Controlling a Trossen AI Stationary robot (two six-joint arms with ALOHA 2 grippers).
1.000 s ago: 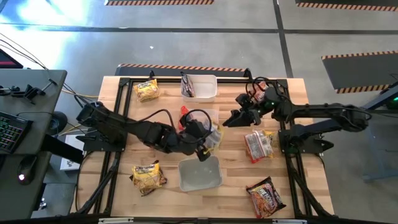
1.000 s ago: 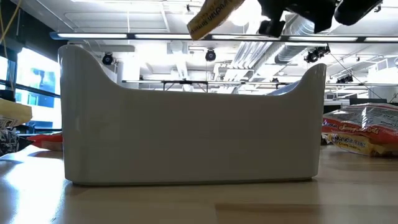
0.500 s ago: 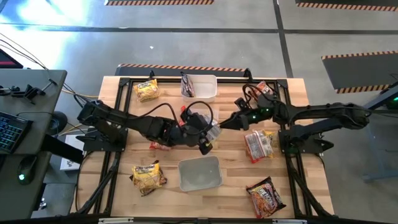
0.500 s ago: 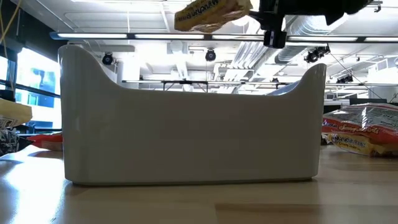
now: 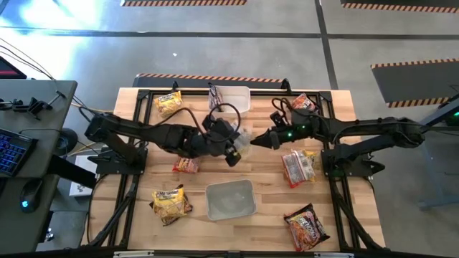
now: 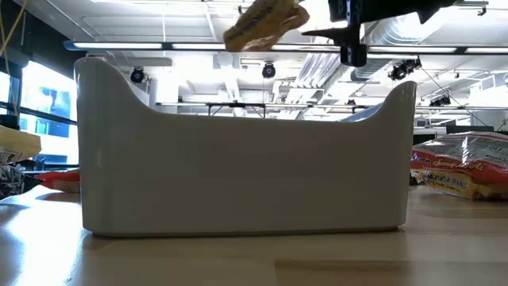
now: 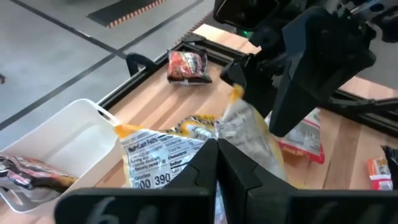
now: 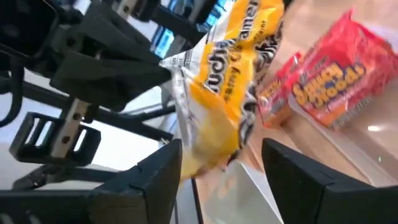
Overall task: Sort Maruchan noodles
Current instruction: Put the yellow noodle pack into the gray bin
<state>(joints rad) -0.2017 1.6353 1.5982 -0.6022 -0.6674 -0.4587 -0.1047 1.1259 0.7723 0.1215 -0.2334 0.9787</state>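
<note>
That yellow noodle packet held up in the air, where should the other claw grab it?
By its free crimped end, coming from the side opposite the left gripper, which clamps the other end. The yellow packet sticks out toward the open right gripper.

Light wooden table (image 5: pixel 179 201) with black frame rails along the edges. Resting on it: a grey plastic tub (image 5: pixel 230 200) near the front centre, another tub (image 5: pixel 231 99) at the far edge, yellow noodle packets at the far left (image 5: pixel 168 103) and front left (image 5: pixel 171 203). Also a red packet (image 5: pixel 186 165) left of centre, a red packet (image 5: pixel 298 167) on the right, dark packets at the front right (image 5: pixel 307 227) and far right (image 5: pixel 302 102).
</note>
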